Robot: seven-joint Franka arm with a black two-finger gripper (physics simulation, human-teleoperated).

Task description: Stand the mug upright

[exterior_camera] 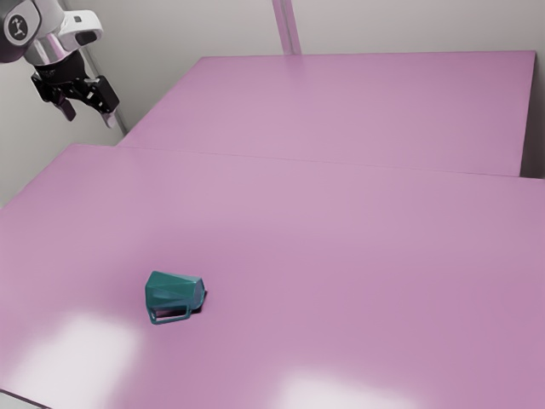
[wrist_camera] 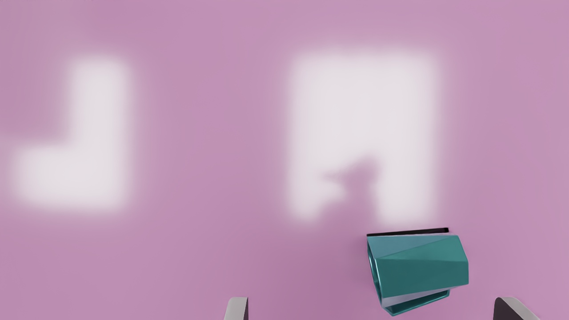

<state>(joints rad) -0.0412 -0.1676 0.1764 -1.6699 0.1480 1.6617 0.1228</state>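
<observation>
Mug (exterior_camera: 173, 291): tipped on its side, not upright
Handle (exterior_camera: 172, 320): toward the exterior camera; I should keep my fingers clear of it, pinching the body squarely
Table (exterior_camera: 341, 230): lower the base flat onto it before letting go
Gripper (exterior_camera: 88, 117): mine, spread wide and empty, well above the table

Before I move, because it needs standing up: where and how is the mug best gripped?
I'd grip the mug near its narrower end, from above, fingers across the faceted body. It lies on its side, and the handle juts from one flank, seemingly stopping short of that end.
</observation>
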